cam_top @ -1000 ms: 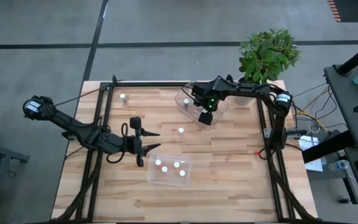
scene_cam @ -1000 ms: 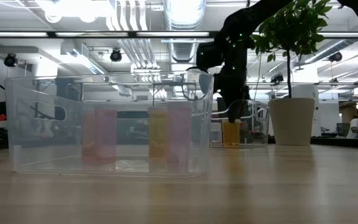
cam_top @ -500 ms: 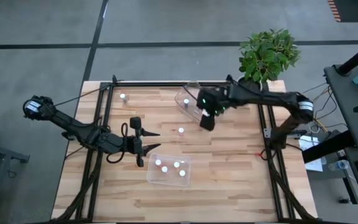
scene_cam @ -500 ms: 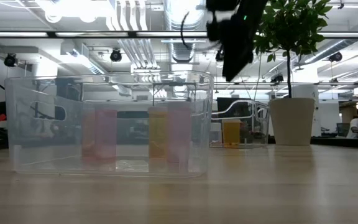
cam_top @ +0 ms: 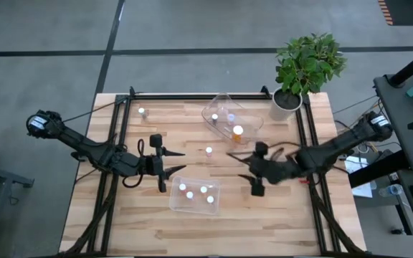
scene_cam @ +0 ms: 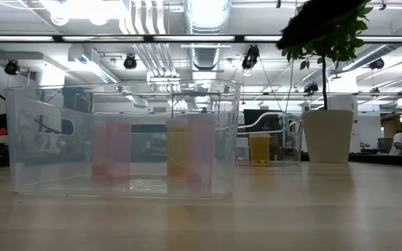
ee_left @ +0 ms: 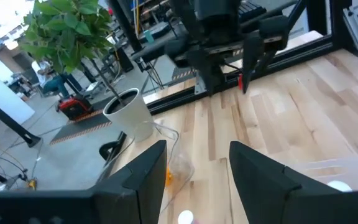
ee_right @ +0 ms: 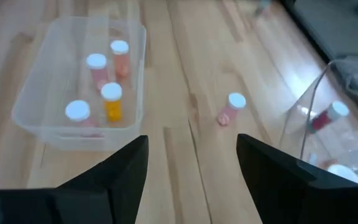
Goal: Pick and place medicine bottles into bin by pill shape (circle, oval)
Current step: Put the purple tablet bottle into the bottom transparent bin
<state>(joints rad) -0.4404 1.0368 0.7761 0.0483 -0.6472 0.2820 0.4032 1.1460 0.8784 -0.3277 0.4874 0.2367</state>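
A clear near bin [cam_top: 196, 193] holds several white-capped bottles standing upright; it also shows in the right wrist view [ee_right: 79, 87]. A clear far bin [cam_top: 231, 118] holds two small bottles and the larger orange bottle [cam_top: 237, 132]. One pinkish bottle [cam_top: 209, 151] stands loose on the table between the bins, and it also shows in the right wrist view [ee_right: 230, 107]. Another bottle [cam_top: 142, 112] stands at the far left. My right gripper [cam_top: 236, 166] is open and empty, to the right of the loose bottle. My left gripper [cam_top: 181, 161] is open and empty, left of the near bin.
A potted plant [cam_top: 303, 68] stands at the table's far right corner. A black frame [cam_top: 192, 96] runs along the table's far edge and down both sides. Bare wood lies along the near edge.
My right gripper has risen out of the far bin and swung toward the table's near edge, to the right of the loose bottle. The orange bottle, which the gripper hid from above before, now shows standing in the far bin.
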